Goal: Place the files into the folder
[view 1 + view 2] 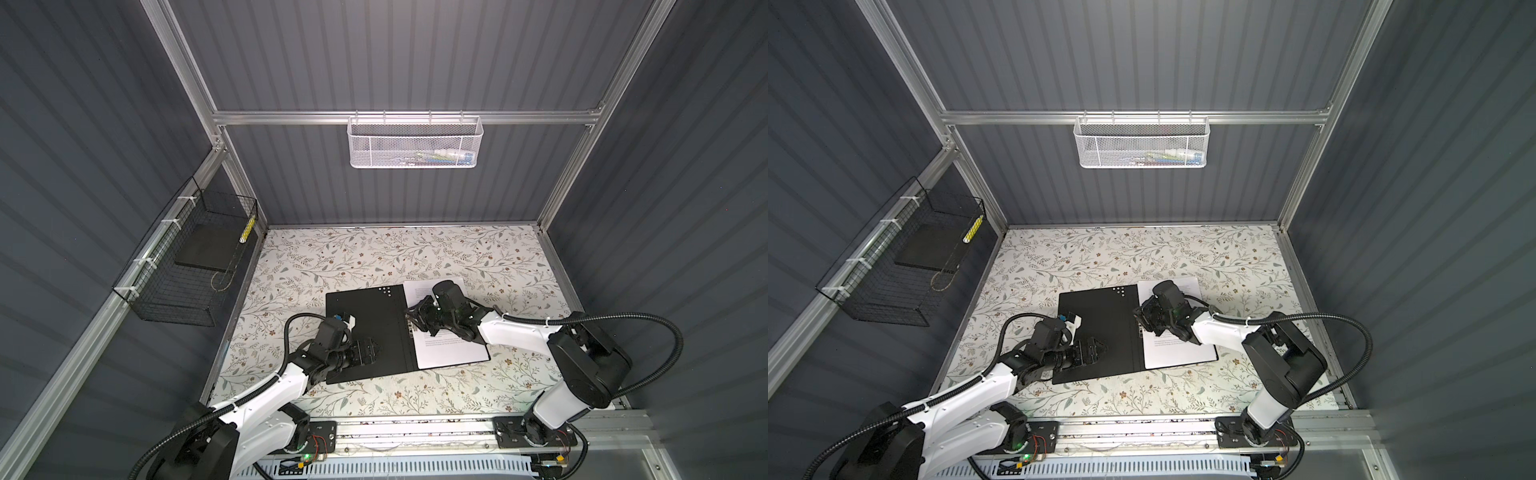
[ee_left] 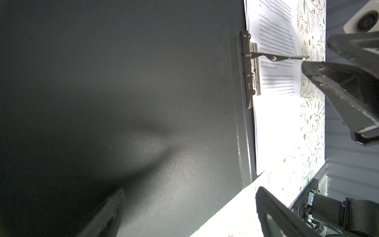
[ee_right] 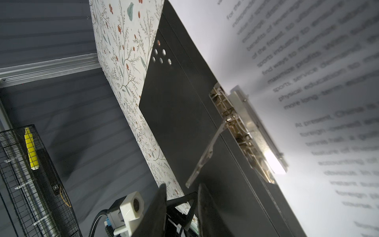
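The raised lever (image 3: 207,151), its tip at the right gripper's (image 3: 181,188) narrow fingers, should be pinched and pushed down onto the files (image 3: 307,61) beside them, the folder (image 1: 365,316) kept flat under the left gripper's (image 1: 375,350) wide fingers.

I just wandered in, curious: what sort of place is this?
Likely a robot test booth: two white-and-black robot arms mounted on a silver metal rail, enclosed by grey ribbed wall panels on an aluminium frame.
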Robot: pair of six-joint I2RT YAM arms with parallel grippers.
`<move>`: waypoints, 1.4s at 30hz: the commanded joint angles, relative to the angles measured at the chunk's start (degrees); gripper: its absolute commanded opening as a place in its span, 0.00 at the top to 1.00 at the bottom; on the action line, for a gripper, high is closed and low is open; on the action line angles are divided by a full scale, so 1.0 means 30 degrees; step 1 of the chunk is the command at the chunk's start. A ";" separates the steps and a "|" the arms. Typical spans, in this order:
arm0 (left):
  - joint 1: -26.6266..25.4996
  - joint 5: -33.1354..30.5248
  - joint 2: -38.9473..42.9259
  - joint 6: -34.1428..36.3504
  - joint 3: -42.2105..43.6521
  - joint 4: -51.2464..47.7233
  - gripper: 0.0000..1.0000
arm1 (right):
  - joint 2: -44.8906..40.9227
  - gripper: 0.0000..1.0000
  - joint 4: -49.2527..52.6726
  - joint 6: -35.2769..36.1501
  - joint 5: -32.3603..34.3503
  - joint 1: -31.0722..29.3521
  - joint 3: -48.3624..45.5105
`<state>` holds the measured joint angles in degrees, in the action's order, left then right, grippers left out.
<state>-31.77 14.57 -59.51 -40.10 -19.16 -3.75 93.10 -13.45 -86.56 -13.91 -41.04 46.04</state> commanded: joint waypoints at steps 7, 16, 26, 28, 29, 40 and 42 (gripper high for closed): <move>0.0151 -0.0440 -0.0215 -0.0139 0.0234 -0.0860 0.00 | 0.0673 0.75 -0.0012 -0.0251 0.0067 -0.0047 0.0494; 0.0131 -0.0451 -0.0318 -0.0138 0.0187 -0.0787 0.00 | 0.0797 0.82 -0.0600 -0.0485 -0.0050 0.0048 0.0034; 0.0145 -0.0447 -0.0295 -0.0140 0.0197 -0.0847 0.00 | 0.0680 0.90 -0.0994 -0.0880 0.0007 0.0052 -0.0542; 0.0131 -0.0415 -0.0311 -0.0137 0.0239 -0.0852 0.00 | 0.0632 0.91 -0.1089 -0.0964 0.0040 0.0039 -0.0719; 0.0145 -0.0410 -0.0301 -0.0152 0.0245 -0.0860 0.00 | 0.0609 0.91 -0.1139 -0.0996 0.0038 0.0046 -0.0807; 0.0131 -0.0370 -0.0572 -0.0184 0.0191 -0.0612 0.00 | 0.0541 1.00 -0.1716 -0.1217 0.0053 0.0026 -0.1427; 0.0132 -0.0242 -0.0930 -0.0178 0.0153 -0.0277 0.00 | 0.0596 1.00 -0.1774 -0.1029 0.0047 0.0054 -0.1420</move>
<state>-31.77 14.37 -60.25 -40.12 -19.18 -2.68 94.83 -18.28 -90.24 -14.57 -40.97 42.72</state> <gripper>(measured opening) 0.997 0.047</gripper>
